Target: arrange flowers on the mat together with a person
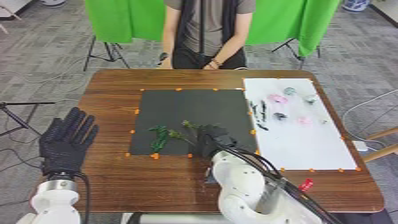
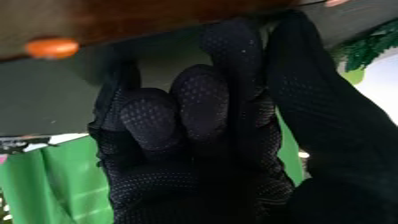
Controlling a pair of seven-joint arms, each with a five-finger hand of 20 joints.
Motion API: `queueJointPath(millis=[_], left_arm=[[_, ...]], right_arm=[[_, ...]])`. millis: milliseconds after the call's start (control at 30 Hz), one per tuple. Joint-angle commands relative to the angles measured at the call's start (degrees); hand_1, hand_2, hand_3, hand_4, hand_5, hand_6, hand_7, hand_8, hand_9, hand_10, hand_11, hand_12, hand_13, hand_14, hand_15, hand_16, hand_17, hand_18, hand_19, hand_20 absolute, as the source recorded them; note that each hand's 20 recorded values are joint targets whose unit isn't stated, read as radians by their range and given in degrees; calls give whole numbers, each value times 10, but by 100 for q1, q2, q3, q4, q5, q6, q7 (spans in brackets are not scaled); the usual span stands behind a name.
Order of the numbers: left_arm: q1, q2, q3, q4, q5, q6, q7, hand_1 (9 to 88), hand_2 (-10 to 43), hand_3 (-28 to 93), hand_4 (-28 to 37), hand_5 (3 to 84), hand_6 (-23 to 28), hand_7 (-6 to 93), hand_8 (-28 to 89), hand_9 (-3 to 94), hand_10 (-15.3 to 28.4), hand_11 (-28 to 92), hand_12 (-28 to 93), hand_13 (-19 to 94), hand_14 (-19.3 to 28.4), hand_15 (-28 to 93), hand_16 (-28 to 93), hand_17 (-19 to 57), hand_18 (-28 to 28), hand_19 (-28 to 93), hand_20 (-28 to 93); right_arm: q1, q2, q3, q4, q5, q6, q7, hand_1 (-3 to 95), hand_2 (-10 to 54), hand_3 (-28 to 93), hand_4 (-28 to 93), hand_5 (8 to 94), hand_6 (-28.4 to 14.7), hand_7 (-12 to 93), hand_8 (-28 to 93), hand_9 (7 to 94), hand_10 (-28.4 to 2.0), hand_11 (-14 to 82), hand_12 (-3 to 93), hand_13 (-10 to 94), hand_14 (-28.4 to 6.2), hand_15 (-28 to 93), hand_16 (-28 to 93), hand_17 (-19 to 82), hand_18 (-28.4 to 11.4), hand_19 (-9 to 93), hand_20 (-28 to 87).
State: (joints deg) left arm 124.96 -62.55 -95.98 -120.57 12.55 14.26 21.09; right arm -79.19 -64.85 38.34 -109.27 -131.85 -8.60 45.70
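Observation:
In the head view my right hand (image 1: 210,138) is over the lower right of the dark mat (image 1: 195,106), its fingertips around the stem end of a light green sprig (image 1: 175,134). Left of that sprig a dark green leafy stem (image 1: 160,139) lies on the mat. My left hand (image 1: 64,150) is open with straight fingers, left of the mat. From the right wrist, my right hand (image 2: 200,110) shows curled fingers with the thumb close against them; the pinched stem itself is hidden. Dark green leaves (image 2: 371,46) are visible beyond the thumb.
A white sheet (image 1: 311,150) on the right holds pink flowers (image 1: 278,99), bluish-grey flowers (image 1: 290,91) and dark stems (image 1: 258,116). Orange tape pieces (image 1: 155,156) edge the mat. A small red object (image 1: 306,185) lies near the right forearm.

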Motion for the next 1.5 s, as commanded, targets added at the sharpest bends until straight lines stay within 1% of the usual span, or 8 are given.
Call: queueJointPath(millis=[33, 467, 667, 900, 1000, 1133, 1267, 1500], left_arm=[[2, -2, 55, 73, -39, 11, -61, 302, 129, 745, -283, 459, 86, 146, -108, 343, 121, 177, 41, 258, 139, 254, -70, -73, 144, 385, 78], [-36, 13, 73, 79, -52, 30, -92, 300, 131, 745, -283, 459, 86, 148, -108, 345, 121, 179, 43, 260, 141, 259, -69, -74, 145, 386, 81], [23, 21, 40, 45, -261, -3, -17, 300, 133, 744, -283, 459, 86, 149, -108, 345, 122, 181, 45, 261, 141, 261, -69, -73, 145, 386, 80], [128, 34, 9, -17, -411, -2, 122, 298, 133, 747, -283, 459, 86, 149, -108, 347, 124, 183, 47, 261, 142, 264, -68, -72, 144, 386, 80], [204, 43, -61, -55, -381, -26, 158, 297, 131, 746, -283, 459, 87, 148, -108, 347, 124, 184, 47, 261, 142, 264, -68, -72, 144, 386, 81], [221, 1, -96, -80, -373, -55, 187, 294, 128, 747, -283, 457, 86, 148, -108, 347, 125, 184, 48, 260, 143, 263, -68, -72, 145, 386, 81], [243, 6, -138, -96, -170, -108, 184, 291, 127, 747, -283, 457, 87, 146, -108, 347, 125, 183, 49, 261, 143, 261, -67, -72, 145, 383, 80], [353, 10, -223, -158, -195, -95, 263, 288, 128, 743, -283, 457, 87, 143, -106, 351, 125, 178, 47, 264, 138, 248, -69, -70, 145, 377, 78]], right_arm=[[-51, -55, -82, 19, 217, 58, -129, 471, -94, 703, -263, 798, -16, 431, 193, 754, -172, 605, 446, 604, -202, 773, 392, 250, -284, 762, 456], [-39, -162, -241, -37, 274, 154, -71, 476, -94, 709, -264, 799, -19, 422, 201, 750, -172, 602, 444, 606, -203, 771, 389, 248, -284, 764, 446], [25, -68, -178, -139, 474, -58, 57, 421, -89, 727, -239, 788, -26, 408, 189, 734, -179, 598, 442, 595, -209, 770, 388, 236, -284, 760, 444], [-17, 238, 9, -435, 894, -115, 94, 361, -74, 741, -218, 778, -32, 422, 80, 718, -185, 599, 436, 587, -216, 775, 373, 227, -284, 752, 455], [-107, 419, 108, -646, 925, -122, 29, 331, -74, 748, -197, 775, -35, 451, -66, 705, -187, 605, 439, 582, -218, 776, 380, 225, -284, 749, 467], [-264, 617, 356, -946, 973, -58, -79, 310, -81, 742, -193, 767, -37, 456, -92, 696, -190, 606, 439, 572, -221, 778, 382, 215, -284, 744, 472], [-584, 980, 983, -1152, 1173, 771, -392, 244, -29, 727, -192, 745, -46, 437, -95, 683, -198, 582, 426, 554, -225, 770, 372, 205, -284, 734, 473], [-1717, 1267, 3037, -1446, 3348, 2893, -1067, 201, 54, 748, -201, 680, -67, 301, -105, 651, -206, 398, 283, 514, -209, 645, 245, 124, -284, 622, 365]])
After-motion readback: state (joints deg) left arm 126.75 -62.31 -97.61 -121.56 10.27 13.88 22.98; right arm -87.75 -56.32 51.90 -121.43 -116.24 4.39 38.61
